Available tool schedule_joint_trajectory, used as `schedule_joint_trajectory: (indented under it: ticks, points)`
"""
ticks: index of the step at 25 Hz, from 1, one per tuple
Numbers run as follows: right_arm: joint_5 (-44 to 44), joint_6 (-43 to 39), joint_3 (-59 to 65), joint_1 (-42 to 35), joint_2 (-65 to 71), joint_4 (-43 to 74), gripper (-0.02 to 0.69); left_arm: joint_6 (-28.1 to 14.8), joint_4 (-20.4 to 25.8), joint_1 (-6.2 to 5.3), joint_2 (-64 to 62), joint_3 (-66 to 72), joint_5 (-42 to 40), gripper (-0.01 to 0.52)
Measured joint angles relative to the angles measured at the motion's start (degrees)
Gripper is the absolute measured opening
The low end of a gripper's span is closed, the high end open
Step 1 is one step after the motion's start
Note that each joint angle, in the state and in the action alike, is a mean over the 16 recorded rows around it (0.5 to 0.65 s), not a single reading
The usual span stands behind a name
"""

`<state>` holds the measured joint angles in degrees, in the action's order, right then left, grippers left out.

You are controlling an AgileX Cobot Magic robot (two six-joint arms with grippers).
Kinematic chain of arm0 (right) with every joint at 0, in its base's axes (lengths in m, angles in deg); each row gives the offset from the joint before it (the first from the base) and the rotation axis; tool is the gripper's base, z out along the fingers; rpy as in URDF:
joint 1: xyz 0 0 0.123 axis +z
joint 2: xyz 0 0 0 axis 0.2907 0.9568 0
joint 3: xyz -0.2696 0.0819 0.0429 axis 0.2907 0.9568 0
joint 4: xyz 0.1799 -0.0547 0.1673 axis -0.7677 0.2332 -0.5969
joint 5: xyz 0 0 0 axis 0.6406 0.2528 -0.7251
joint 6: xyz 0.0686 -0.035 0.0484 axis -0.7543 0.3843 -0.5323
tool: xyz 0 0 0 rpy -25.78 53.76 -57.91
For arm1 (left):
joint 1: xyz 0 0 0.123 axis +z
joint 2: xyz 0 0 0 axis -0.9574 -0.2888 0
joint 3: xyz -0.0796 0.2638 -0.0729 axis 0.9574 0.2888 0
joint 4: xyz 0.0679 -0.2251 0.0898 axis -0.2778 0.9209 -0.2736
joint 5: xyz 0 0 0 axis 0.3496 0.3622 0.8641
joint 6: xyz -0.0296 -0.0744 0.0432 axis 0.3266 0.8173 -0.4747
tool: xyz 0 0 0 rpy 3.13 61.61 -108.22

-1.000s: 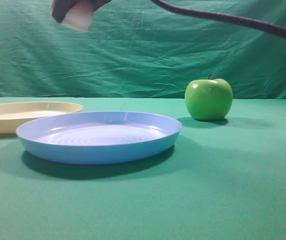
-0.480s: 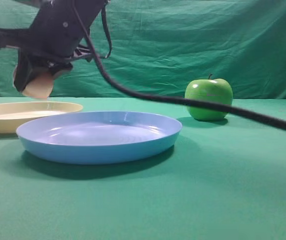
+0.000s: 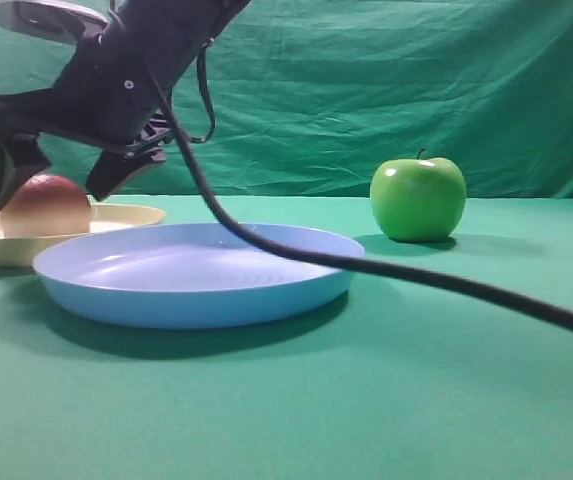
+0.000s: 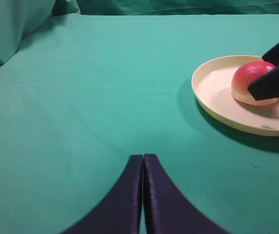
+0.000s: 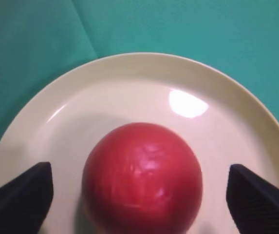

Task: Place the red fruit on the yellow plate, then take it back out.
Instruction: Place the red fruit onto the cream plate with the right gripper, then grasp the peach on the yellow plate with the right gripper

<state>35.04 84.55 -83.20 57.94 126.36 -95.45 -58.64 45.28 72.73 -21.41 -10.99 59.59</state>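
Green cloth over the whole surface (image 3: 446, 400), same green cloth hung behind as a backdrop (image 3: 386, 90).

Nearest in the high view: light-blue plate (image 3: 201, 272), nothing in it. Across its front, a black cable (image 3: 366, 268), running off to the right edge.

Just behind and left of it: yellow plate (image 3: 116, 214), partly cut off by the left edge. On that plate, touching its floor: red fruit (image 3: 46, 205), resting roughly mid-plate in the right wrist view (image 5: 141, 178), red top up, pale base down in the left wrist view (image 4: 250, 87).

Over the fruit: right claw (image 3: 54, 178), reached across to the left side. Spread wide, fingers either side of the fruit and clear of it, with plate visible between each finger and the fruit in the wrist view. Holding nothing.

Left claw (image 4: 143, 195): fingers pressed together, nothing between them, low over bare cloth, well apart from the plate.

Farthest back, right of centre: green apple (image 3: 418, 198), upright, stem up, well apart from both plates.

Step in hand, judging by the layout: first half done, fruit set down and let go. Second half not yet done.

Next move, as a judgement: lift the right claw away clear of the fruit, leaving it on the yellow plate. Round and smooth, so likely to roll or slip if pinched off-centre.
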Motion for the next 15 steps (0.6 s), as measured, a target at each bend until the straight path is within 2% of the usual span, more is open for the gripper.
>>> schedule_joint_trajectory:
  ticks: [9, 12, 15]
  points:
    - [12.8, -13.2, 0.7, -3.2, -12.8, 4.0, 0.068, 0.0, 0.0, 0.0, 0.0, 0.0, 0.0, 0.0]
    - [15.3, -18.2, 2.2, -3.6, -17.2, 5.9, 0.014, 0.0, 0.0, 0.0, 0.0, 0.0, 0.0, 0.0]
    - [17.0, -22.3, 4.9, -3.8, -22.1, 7.8, 0.0, 0.0, 0.0, 0.0, 0.0, 0.0, 0.0, 0.0]
